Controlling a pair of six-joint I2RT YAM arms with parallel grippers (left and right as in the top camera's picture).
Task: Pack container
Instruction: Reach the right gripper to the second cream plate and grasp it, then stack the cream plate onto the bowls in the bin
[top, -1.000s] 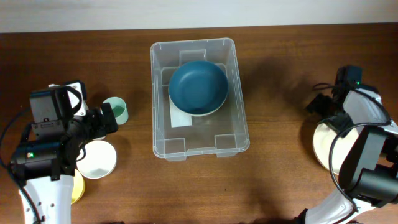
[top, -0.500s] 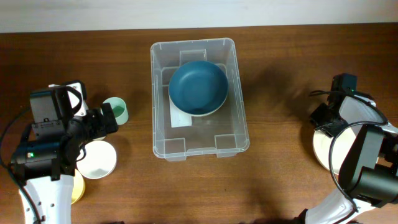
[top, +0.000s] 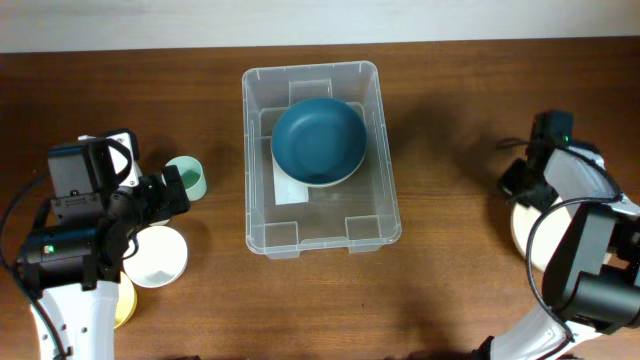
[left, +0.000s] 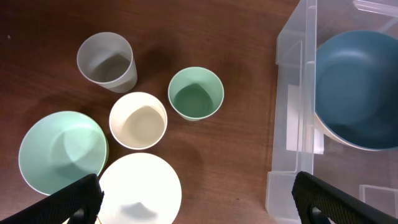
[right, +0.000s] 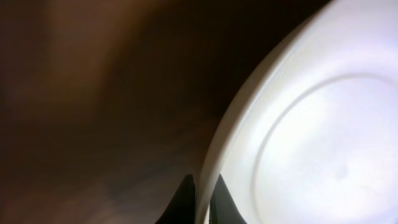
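The container (top: 252, 150), a big clear plastic tub, stands at the table's middle with a dark blue bowl (top: 318, 140) inside it. The left wrist view has the same container (left: 289, 118) and blue bowl (left: 357, 87) at its right edge. At the far right, my right gripper (top: 520, 195) is down at a white bowl (top: 525, 238). In the right wrist view that gripper (right: 202, 196) is shut on the white bowl's (right: 311, 137) rim, one finger on each side. My left gripper (left: 199, 199) hangs open and holds nothing, above the dishes to the container's left.
Left of the container stand a grey cup (left: 107, 61), a green cup (left: 196, 93), a cream cup (left: 138, 120), a pale green bowl (left: 61, 151) and a second white bowl (left: 140, 190). Bare brown wood lies between the container and the right arm.
My right gripper has closed on the rim of the white bowl at the far right. The left arm, container and blue bowl have stayed put.
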